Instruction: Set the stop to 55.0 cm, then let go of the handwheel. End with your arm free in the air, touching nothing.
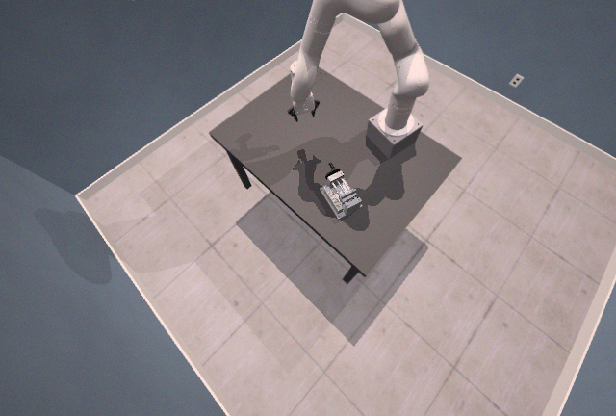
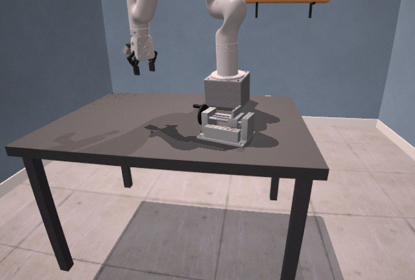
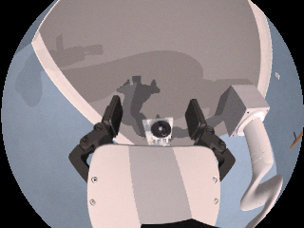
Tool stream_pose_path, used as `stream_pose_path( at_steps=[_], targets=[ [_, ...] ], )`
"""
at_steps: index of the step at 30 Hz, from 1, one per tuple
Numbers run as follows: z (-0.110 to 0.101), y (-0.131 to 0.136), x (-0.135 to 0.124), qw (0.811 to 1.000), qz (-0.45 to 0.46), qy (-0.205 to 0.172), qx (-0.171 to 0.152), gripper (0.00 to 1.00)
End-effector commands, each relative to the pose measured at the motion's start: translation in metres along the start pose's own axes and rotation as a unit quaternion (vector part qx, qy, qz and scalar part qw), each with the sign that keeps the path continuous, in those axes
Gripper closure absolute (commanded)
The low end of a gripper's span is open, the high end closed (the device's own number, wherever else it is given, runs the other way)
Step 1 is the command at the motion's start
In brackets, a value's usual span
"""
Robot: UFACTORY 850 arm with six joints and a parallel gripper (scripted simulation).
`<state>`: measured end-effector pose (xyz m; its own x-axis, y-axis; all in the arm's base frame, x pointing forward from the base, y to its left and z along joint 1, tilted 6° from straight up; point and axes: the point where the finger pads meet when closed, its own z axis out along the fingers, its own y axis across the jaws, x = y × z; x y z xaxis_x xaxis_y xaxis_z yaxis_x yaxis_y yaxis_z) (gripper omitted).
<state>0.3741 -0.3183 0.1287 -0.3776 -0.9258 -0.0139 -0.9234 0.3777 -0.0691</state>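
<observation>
A small grey slide fixture with rails and a stop block sits on the dark table near the arm's base; it also shows in the top view and in the wrist view. Its black handwheel is on the fixture's left end, seen in the top view at the far end. My gripper hangs open and empty high above the table's far left part, well away from the handwheel. It also shows in the top view and the wrist view. The scale reading is too small to tell.
The arm's grey base block stands just behind the fixture. An orange wall shelf hangs on the back wall. The table edges lie well away on the left and far side of the gripper.
</observation>
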Motion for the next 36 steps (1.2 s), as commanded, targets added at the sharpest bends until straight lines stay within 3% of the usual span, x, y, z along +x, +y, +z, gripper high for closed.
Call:
stream_pose_path(
  at_steps=[1,3,4,7,8,11,12,15,16,17,18,21,24,28,36],
  targets=[
    [0.007,-0.005,-0.061,1.0,-0.014,0.006,0.004,0.0],
    [0.007,-0.005,-0.061,1.0,-0.014,0.006,0.004,0.0],
    [0.011,0.0,-0.097,1.0,-0.024,0.005,0.006,0.0],
    [0.011,0.0,-0.097,1.0,-0.024,0.005,0.006,0.0],
    [0.015,0.007,-0.129,0.999,-0.033,0.004,0.009,0.0],
    [0.015,0.007,-0.129,0.999,-0.033,0.004,0.009,0.0],
    [0.018,0.015,-0.157,0.999,-0.041,0.002,0.012,0.0],
    [0.018,0.015,-0.157,0.999,-0.041,0.002,0.012,0.0],
    [0.02,0.023,-0.181,0.999,-0.049,0.001,0.014,0.0],
    [0.02,0.023,-0.181,0.999,-0.049,0.001,0.014,0.0],
    [0.022,0.032,-0.2,0.998,-0.055,-0.001,0.015,0.0],
    [0.022,0.032,-0.2,0.998,-0.055,-0.001,0.015,0.0],
    [0.025,0.046,-0.228,0.998,-0.064,-0.004,0.018,0.0],
    [0.026,0.053,-0.242,0.997,-0.069,-0.005,0.019,0.0],
    [0.027,0.056,-0.246,0.997,-0.071,-0.006,0.02,0.0]
  ],
)
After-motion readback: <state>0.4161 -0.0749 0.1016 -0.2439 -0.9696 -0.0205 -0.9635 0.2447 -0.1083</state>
